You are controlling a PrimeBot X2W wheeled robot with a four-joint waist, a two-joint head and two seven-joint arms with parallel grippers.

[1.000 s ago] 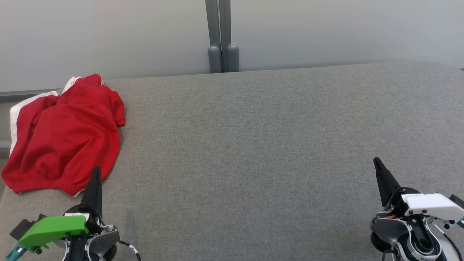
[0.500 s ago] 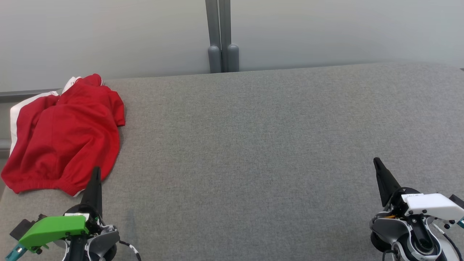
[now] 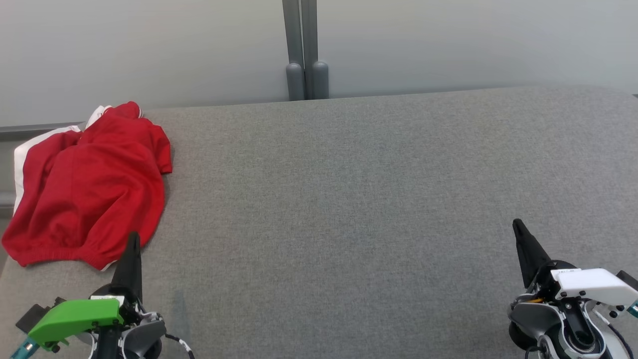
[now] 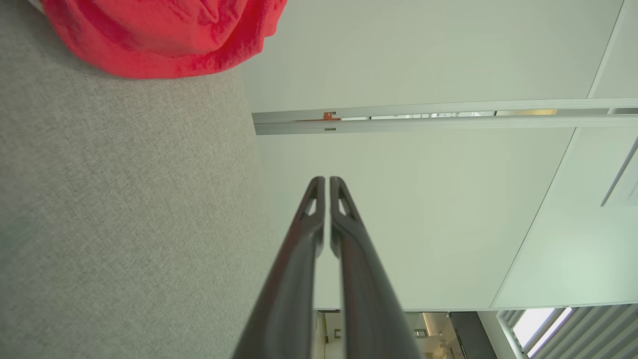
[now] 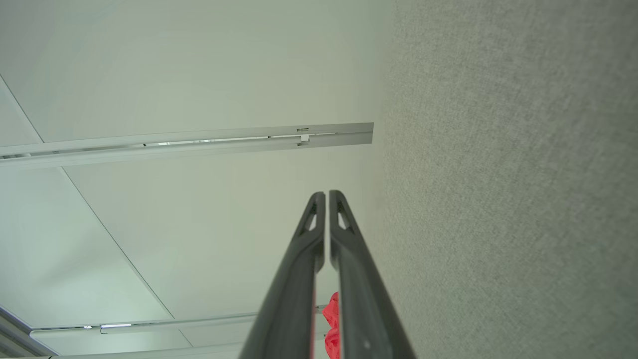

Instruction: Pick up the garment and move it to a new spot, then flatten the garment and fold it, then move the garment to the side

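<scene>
Lying crumpled at the far-left edge of the grey counter (image 3: pixel 349 199), the red garment (image 3: pixel 89 184) sits just beyond the left end effector (image 3: pixel 132 237), fingers pressed together and empty; the right end effector (image 3: pixel 516 223), likewise closed, hovers well apart at the near right.

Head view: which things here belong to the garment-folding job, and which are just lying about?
Job: red garment, crumpled at the far left of the grey table; left gripper, shut; right gripper, shut.
Not the job: grey post behind the table; pale wall.
</scene>
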